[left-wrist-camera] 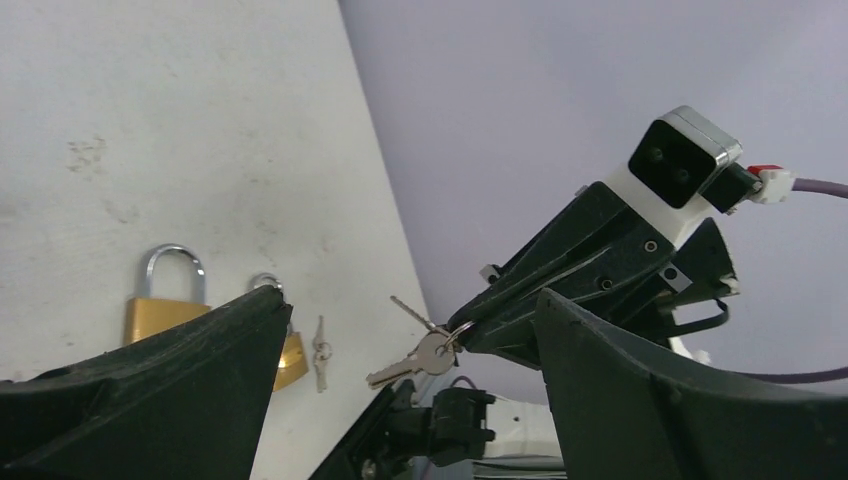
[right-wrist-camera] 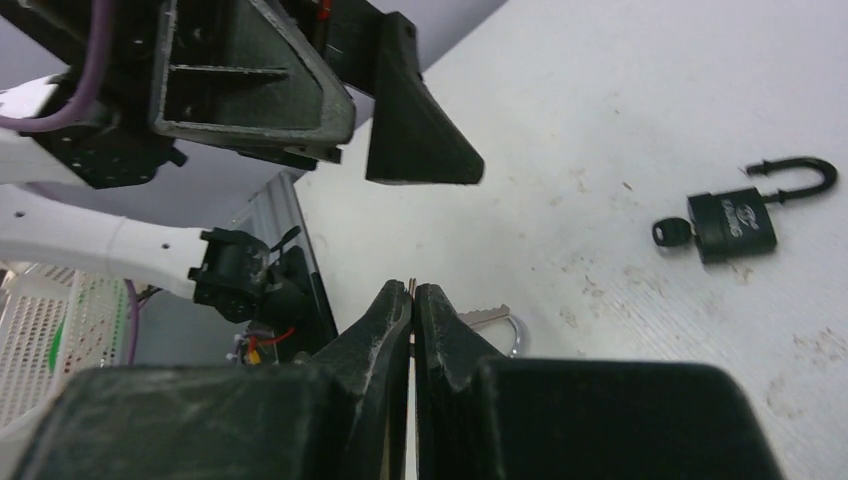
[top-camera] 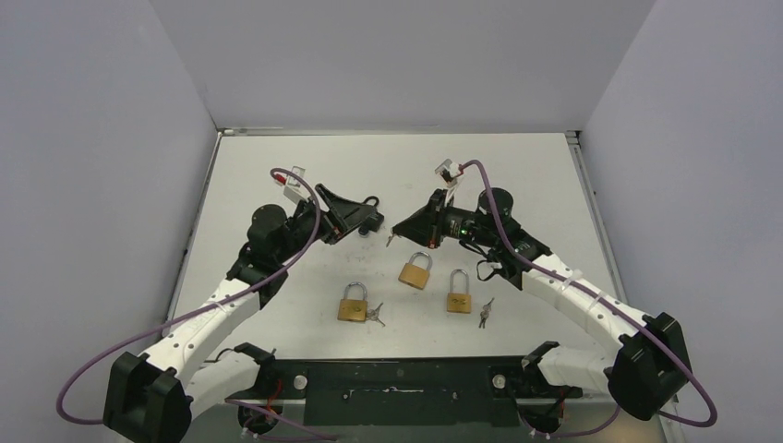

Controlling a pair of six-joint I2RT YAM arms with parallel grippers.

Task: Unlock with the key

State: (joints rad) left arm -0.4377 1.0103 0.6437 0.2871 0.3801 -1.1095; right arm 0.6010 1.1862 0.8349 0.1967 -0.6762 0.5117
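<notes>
Key bunch (left-wrist-camera: 425,355) is pinched by its ring in my right gripper (left-wrist-camera: 462,330), jaws clamped tight. It's dangling in the air just past the middle brass padlock (top-camera: 416,269), on its far side. My left gripper (left-wrist-camera: 410,296) is spread wide with nothing in it, facing the right one, also just beyond that padlock.

Progress-wise I'd call it early. The key's picked up but it isn't in any lock. The middle padlock, the left brass padlock (top-camera: 352,303) and the right brass padlock (top-camera: 459,292), both a bit nearer me than the middle one, all look shut. Left to do, I reckon: steady a lock, line the key up, push it in, turn.

View differences: the right wrist cam shows a black padlock (right-wrist-camera: 735,220) with its shackle swung open and a key stuck in it. Overhead I can barely pick that one out beside the left gripper. The left wrist cam shows the ring and hanging keys clearly, while overhead they're just a speck. Only overhead gets all three brass locks at once.
</notes>
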